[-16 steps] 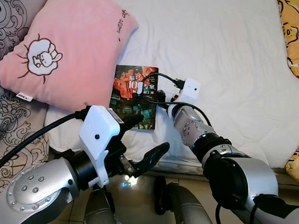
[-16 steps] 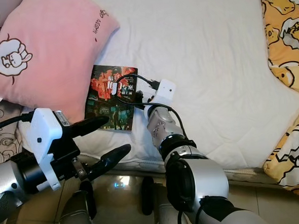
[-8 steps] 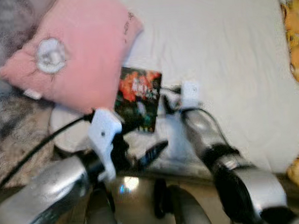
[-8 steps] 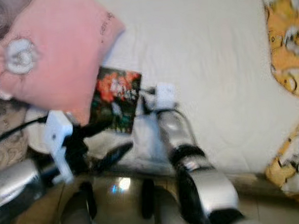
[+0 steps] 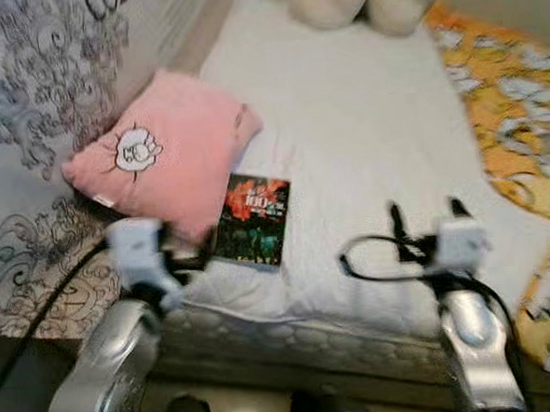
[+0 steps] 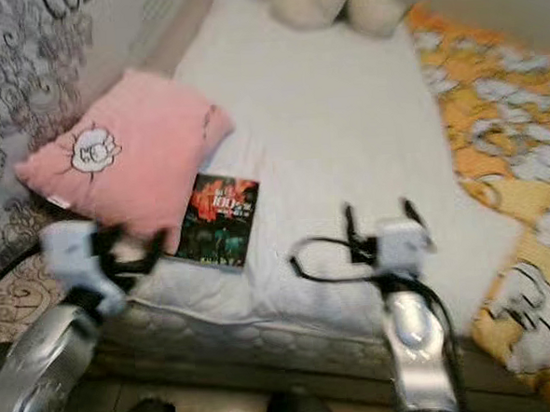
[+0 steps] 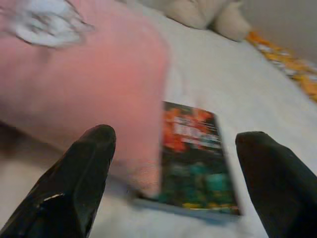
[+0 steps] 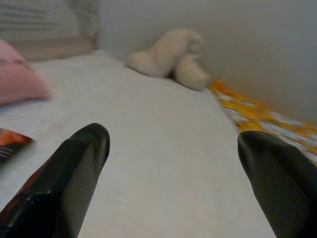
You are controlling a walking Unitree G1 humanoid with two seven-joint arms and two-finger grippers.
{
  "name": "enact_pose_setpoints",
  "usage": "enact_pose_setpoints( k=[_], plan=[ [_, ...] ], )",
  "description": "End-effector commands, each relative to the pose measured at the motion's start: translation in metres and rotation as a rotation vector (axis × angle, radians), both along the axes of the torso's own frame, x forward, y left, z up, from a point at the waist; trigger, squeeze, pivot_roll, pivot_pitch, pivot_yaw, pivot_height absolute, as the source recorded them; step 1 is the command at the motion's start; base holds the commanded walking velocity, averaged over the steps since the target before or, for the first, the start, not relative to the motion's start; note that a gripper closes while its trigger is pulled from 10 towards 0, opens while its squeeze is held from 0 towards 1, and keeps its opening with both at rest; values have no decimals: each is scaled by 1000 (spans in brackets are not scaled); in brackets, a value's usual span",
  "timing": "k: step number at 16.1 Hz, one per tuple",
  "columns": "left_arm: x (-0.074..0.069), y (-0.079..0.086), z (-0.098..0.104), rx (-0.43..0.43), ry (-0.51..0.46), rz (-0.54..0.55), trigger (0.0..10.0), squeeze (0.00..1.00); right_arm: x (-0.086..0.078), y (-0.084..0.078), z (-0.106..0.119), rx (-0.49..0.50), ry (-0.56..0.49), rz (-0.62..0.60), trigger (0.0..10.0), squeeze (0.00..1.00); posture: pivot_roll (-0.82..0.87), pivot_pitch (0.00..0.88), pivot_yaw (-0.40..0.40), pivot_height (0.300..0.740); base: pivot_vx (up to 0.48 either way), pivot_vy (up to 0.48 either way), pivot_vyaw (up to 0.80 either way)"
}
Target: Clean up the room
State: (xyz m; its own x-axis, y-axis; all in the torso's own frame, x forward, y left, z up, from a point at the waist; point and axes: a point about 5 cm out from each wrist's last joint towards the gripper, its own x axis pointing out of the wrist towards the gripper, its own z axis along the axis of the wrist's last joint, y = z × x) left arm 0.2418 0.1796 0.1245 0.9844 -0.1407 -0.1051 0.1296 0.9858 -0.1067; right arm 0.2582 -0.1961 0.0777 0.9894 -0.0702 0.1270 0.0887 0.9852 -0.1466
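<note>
A dark book with a red cover picture (image 5: 253,218) lies flat on the white bed sheet (image 5: 363,126), its left edge against a pink pillow with a sheep drawing (image 5: 165,161). My left gripper (image 5: 187,258) hovers at the mattress edge just short of the book and pillow, open. In the left wrist view its fingers (image 7: 79,178) stand wide apart, with the book (image 7: 195,158) and pillow (image 7: 84,94) ahead of them. My right gripper (image 5: 425,214) is over the bare sheet to the right of the book, open, with nothing between its fingers (image 8: 69,178).
A cream plush toy (image 5: 342,1) sits at the far end of the bed. A yellow cartoon-print blanket (image 5: 523,135) covers the right side. Grey patterned bedding (image 5: 36,109) lies left of the pillow. The mattress edge (image 5: 302,340) runs just in front of me.
The camera has pulled back and now takes in much more of the bed. My right gripper has moved from the book's right edge out to the right over the bare sheet.
</note>
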Motion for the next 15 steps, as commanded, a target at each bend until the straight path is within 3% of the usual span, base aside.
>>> enact_pose_setpoints(
  k=[1, 5, 9, 12, 14, 15],
  plan=[
    [6, -3, 7, 39, -60, 25, 10000, 0, 1, -14, -11, 14, 41, -68, 10000, 0, 110, 0, -116, 722, 0, -480, 0],
    [27, 8, -5, 153, -82, 200, 10000, 0, -2, -9, -20, 52, 131, -46, 10000, 0, 80, 0, -104, 722, 0, -480, 0],
    [40, -8, -1, 180, -140, 131, 10000, 0, 6, 12, -25, 46, 141, 74, 10000, 0, 78, 0, -92, 722, 0, -480, 0],
    [41, -4, -4, 215, -157, 153, 10000, 0, 7, 17, -21, 56, 123, 75, 10000, 0, 75, 0, -76, 722, 0, -480, 0],
    [31, 1, -11, 234, -165, 159, 10000, 0, -5, 11, -5, 80, 16, 54, 10000, 0, 66, 0, -75, 722, 0, -480, 0],
    [29, -2, -10, 238, -174, 139, 10000, 0, -7, 9, -4, 90, 11, 45, 10000, 0, 66, 0, -75, 722, 0, -480, 0]
  ],
)
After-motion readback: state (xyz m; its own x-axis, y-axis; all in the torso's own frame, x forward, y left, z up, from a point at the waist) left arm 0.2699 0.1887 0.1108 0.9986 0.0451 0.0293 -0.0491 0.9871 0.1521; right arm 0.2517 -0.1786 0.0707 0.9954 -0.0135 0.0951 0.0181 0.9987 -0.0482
